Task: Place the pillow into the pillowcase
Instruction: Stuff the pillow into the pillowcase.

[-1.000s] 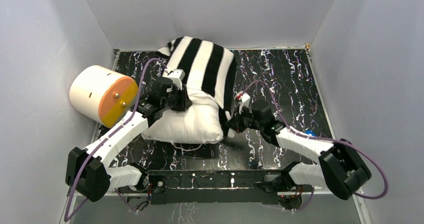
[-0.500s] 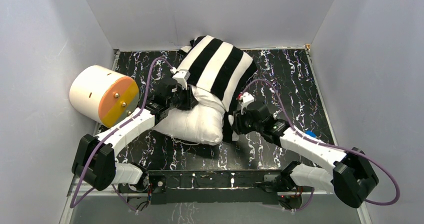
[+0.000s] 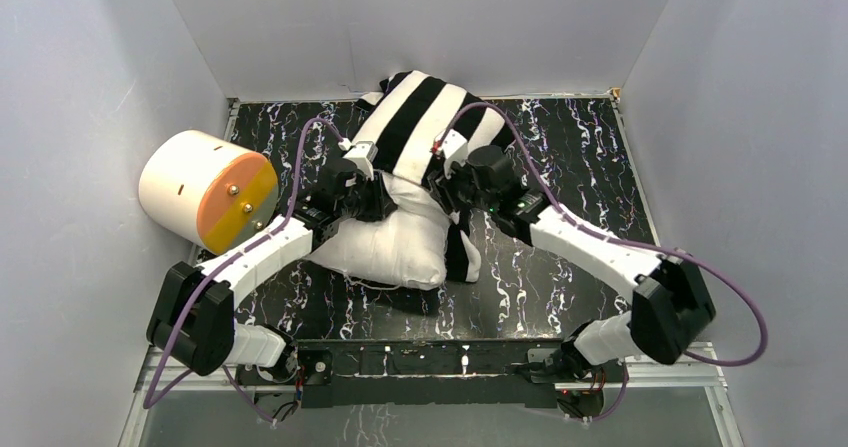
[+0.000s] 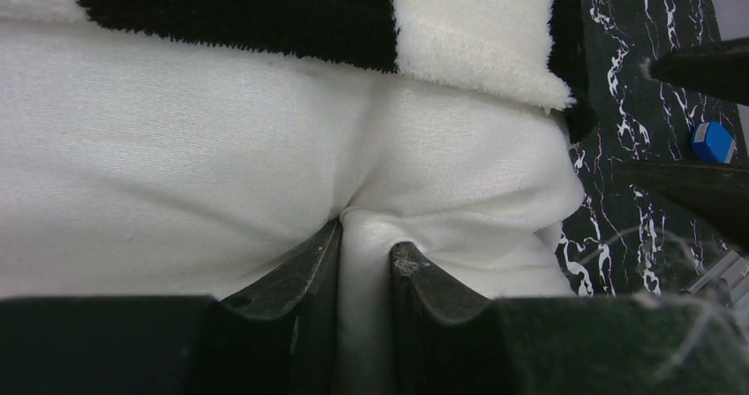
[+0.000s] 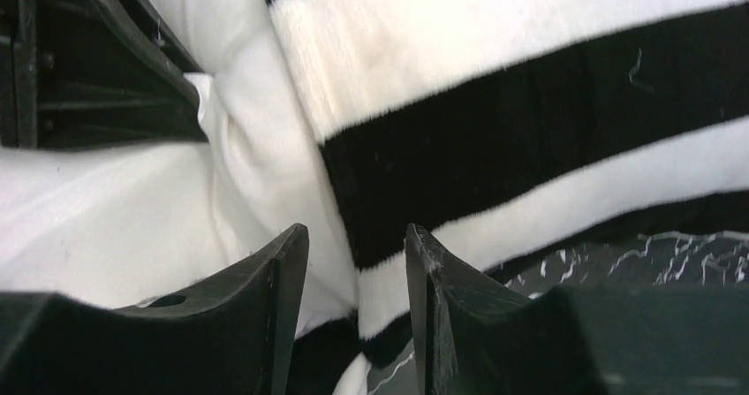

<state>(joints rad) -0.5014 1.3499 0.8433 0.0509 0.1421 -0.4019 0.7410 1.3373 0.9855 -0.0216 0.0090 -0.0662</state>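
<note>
The white pillow [image 3: 385, 249] lies on the black marbled tabletop [image 3: 580, 157] at the centre of the overhead view. Its far half is tucked inside the black-and-white striped pillowcase [image 3: 425, 117], which runs up toward the top of the frame; the near half bulges out bare.

The left gripper [image 4: 365, 239] is clenched on the pillow — in its wrist view a ridge of white cloth is pinched up between the two dark fingers, with the pillowcase's fuzzy edge across the top of the frame.

The right gripper [image 5: 353, 240] sits at the pillowcase's mouth on the right side of the pillow, just beside the left one. Its fingers stand apart and grip nothing — striped cloth and a strip of white pillow show past the gap.

A cream cylinder [image 3: 205, 189] with an orange face sits at the left edge of the overhead view, apart from the pillow. A small blue object [image 4: 711, 141] lies on the tabletop at the right of the left wrist view.
</note>
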